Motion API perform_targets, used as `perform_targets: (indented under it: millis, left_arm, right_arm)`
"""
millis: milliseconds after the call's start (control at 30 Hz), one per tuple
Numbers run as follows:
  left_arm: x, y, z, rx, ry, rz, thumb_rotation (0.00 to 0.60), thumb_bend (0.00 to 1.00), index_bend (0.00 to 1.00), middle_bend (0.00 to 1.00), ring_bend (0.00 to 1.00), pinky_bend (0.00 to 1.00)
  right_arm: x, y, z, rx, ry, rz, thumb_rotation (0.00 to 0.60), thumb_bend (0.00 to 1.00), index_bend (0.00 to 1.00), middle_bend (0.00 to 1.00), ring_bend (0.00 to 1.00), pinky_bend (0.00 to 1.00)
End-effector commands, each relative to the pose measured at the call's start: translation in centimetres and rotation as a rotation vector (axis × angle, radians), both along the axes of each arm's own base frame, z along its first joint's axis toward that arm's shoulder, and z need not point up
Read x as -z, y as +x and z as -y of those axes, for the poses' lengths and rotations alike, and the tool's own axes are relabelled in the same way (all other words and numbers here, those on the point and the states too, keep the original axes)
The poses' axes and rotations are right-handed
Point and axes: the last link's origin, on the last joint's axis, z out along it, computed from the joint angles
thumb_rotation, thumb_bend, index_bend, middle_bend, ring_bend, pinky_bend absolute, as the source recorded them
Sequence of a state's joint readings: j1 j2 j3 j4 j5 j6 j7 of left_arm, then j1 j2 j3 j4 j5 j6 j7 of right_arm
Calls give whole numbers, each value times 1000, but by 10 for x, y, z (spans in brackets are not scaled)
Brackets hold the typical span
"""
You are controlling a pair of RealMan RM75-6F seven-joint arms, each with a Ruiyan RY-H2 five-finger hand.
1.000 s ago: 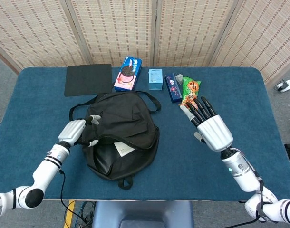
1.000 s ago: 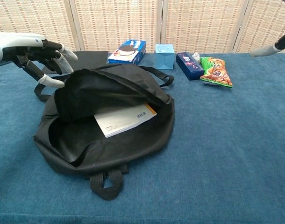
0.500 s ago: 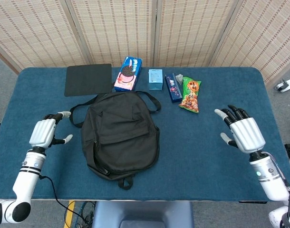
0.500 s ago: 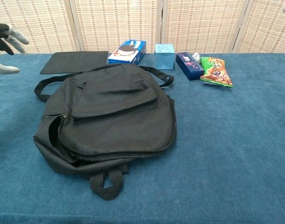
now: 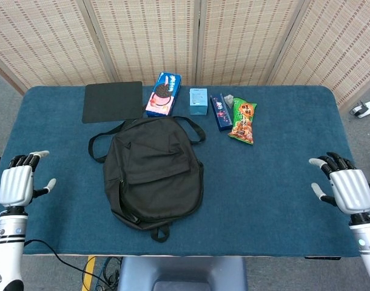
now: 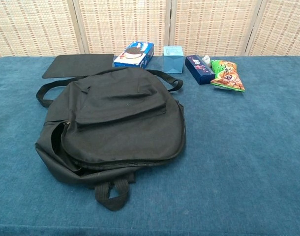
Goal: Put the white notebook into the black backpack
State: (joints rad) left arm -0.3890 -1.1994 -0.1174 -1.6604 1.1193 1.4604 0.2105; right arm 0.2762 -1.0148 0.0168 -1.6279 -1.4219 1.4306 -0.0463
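The black backpack lies flat on the blue table, its flap down over the opening; the chest view shows the black backpack with its zip gaping slightly at the left side. No white notebook shows in either view. My left hand hovers at the table's left edge, fingers spread, holding nothing. Over at the right edge my right hand is likewise spread and empty. Both hands are well apart from the backpack. Neither hand shows in the chest view.
Along the back of the table lie a black pad, a cookie box, a light blue box, a dark blue box and a green snack bag. A woven screen stands behind.
The left hand let go of the backpack's flap, which dropped shut over the notebook inside. Both hands then drew back outward to the table's side edges.
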Motion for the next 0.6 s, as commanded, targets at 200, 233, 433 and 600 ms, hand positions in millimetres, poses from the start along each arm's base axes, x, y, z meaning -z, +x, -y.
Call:
perform_targets:
  millis: [200, 233, 433, 600]
  left_arm:
    - [-11, -14, 26, -19, 32, -49, 600, 251, 312, 264, 261, 162]
    - [-12, -16, 29, -27, 33, -59, 600, 251, 311, 264, 260, 161]
    - [-21, -25, 42, -74, 28, -81, 600, 251, 310, 260, 250, 152]
    - [-25, -28, 51, -95, 20, -96, 600, 251, 306, 257, 246, 147]
  right_arm:
    - [0, -11, -15, 25, -14, 18, 600, 317, 299, 298, 160, 259]
    - [0, -11, -16, 28, -14, 21, 600, 319, 299, 300, 160, 262]
    - [2, -15, -18, 46, -17, 32, 600, 322, 299, 301, 162, 267]
    - [5, -15, -20, 51, -16, 31, 600, 323, 299, 303, 162, 267]
